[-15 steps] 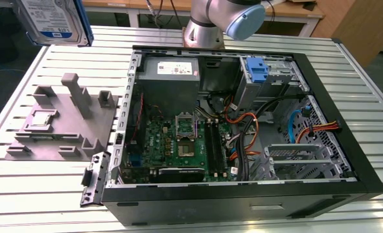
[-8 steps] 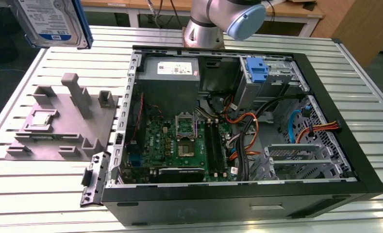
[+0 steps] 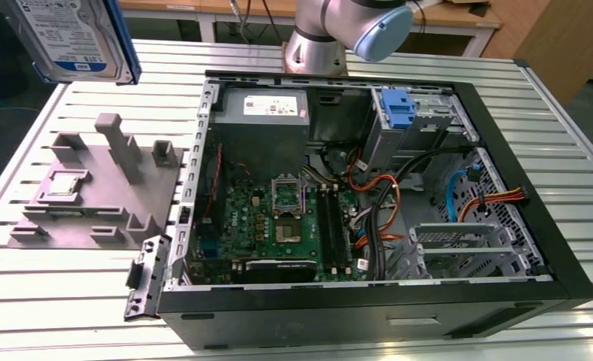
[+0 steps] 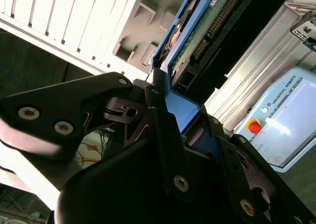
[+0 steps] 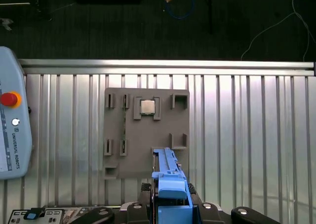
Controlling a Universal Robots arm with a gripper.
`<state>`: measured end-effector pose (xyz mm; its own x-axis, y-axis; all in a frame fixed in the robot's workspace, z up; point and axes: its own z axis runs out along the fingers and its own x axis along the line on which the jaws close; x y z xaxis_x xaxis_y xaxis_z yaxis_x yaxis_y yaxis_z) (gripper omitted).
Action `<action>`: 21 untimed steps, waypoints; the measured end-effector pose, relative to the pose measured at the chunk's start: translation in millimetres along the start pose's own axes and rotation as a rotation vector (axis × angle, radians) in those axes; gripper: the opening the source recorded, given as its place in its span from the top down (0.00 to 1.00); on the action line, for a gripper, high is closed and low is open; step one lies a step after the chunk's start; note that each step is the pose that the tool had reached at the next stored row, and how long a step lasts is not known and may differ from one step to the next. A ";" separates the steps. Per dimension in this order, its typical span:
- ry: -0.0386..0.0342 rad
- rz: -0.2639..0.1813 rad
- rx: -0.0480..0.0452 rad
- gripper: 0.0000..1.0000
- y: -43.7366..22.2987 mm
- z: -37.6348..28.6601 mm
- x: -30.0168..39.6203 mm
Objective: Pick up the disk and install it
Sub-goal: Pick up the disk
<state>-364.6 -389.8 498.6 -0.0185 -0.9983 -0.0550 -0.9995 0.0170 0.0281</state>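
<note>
Hard drive status: the flat silver-grey disk with its white-and-blue label and bright blue plastic carrier (image 3: 71, 37) is held in the air above the grey moulded fixture plate (image 3: 95, 203), clear of it and on edge. In the second wrist view the black two-finger gripper (image 4: 173, 115) is clamped on the carrier's blue end; the exact contact faces appear partly hidden. A small square silver processor chip (image 5: 146, 107) sits in a pocket of the plate. The open black computer case (image 3: 376, 301) stands just beside the plate on the slatted metal table (image 3: 55, 301).
</note>
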 end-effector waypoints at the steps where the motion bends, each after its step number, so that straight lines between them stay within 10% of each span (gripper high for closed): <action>1: 0.0000 0.000 0.0001 0.63 -0.1 0.0 0.7; 21: 0.0001 0.000 0.0000 0.63 -7.9 -0.3 0.8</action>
<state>-356.7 -390.8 498.6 -0.0185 -0.9983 -0.0549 -0.9995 0.0170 0.0281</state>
